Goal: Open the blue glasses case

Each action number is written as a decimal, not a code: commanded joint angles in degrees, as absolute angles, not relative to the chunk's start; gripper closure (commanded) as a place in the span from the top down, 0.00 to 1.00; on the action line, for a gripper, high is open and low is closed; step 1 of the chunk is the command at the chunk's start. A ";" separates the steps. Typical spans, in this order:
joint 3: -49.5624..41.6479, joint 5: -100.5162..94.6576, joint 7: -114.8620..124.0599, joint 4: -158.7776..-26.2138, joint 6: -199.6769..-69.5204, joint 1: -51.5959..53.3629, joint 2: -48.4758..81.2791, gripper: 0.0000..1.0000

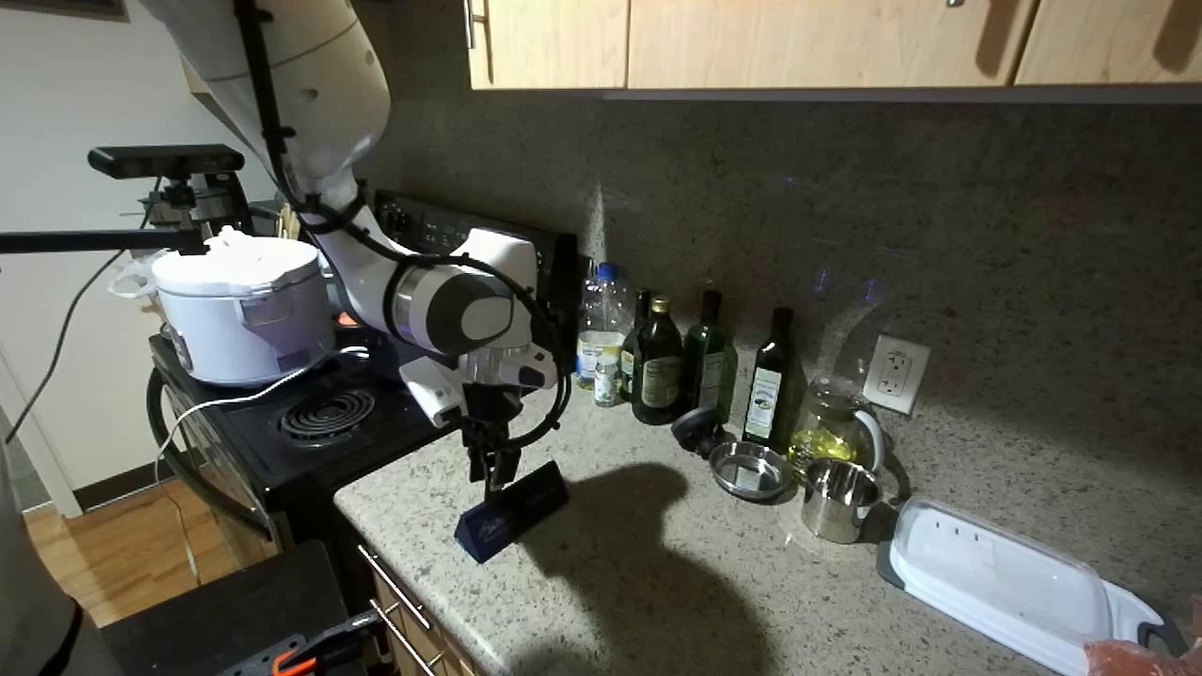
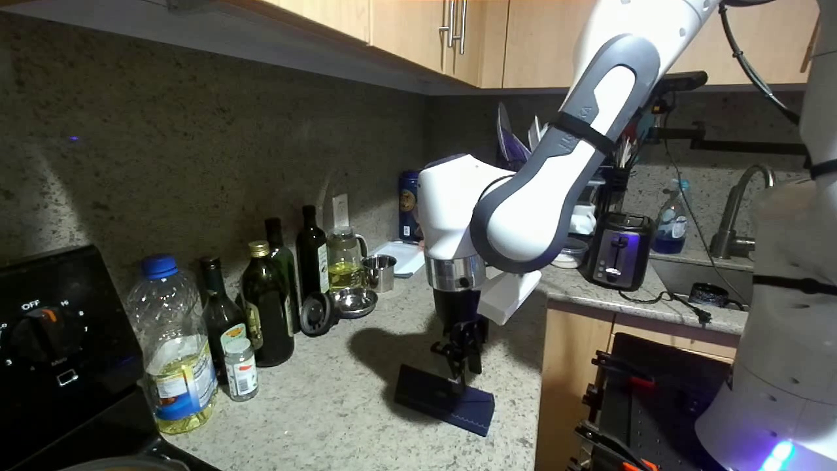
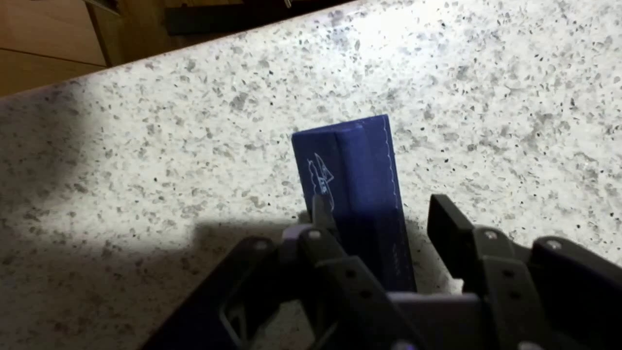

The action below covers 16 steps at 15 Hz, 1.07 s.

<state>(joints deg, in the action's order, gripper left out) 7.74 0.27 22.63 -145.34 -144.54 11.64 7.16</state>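
Backsplash [image 1: 695, 178]: speckled stone, rising behind the bottles [image 1: 660, 371], well apart from your fingers [image 3: 446, 226].
Countertop [image 1: 620, 601]: pale and speckled, spread beneath your fingers; you see its edge cross the top of the wrist view.
Cabinets [image 1: 826, 42]: light wood, on the wall, higher than your fingers.
Arm [image 2: 556, 163]: white and gray, coming down from above so your fingers point at the countertop.
Stove [image 1: 272, 451]: black, beside the countertop and well apart from your fingers, with a white cooker [image 1: 244, 314] on it.
Tray [image 1: 995, 573]: white with a clear cover, well apart from your fingers.
Bottles: mostly dark glass, upright along the backsplash, away from your fingers.
Gripper [image 3: 380, 206]: black, low over the case, jaws part open.
Jug [image 1: 831, 437]: clear, with yellow liquid, near the backsplash, well apart from your fingers.
Blue glasses case [image 3: 364, 184]: navy, oblong and ridged, lying on the countertop just below your fingers. In the wrist view it reaches from them toward the countertop's edge, a pale drawing on one face. Whether its flap is lifted, you cannot tell.
Fingers: partly apart, gripping nothing. In the wrist view one tip overlaps the drawn face, touching or not you cannot tell; its partner stands clear past the opposite long edge.
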 commanded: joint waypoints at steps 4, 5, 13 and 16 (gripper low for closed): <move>7.19 -0.65 21.96 -142.15 -141.42 11.45 10.45 0.28; 7.19 -0.66 21.97 -141.87 -141.30 11.54 10.82 0.21; 7.20 0.42 20.64 -141.51 -141.02 11.27 11.75 0.01; 7.59 2.88 17.63 -142.90 -142.99 10.28 11.23 0.01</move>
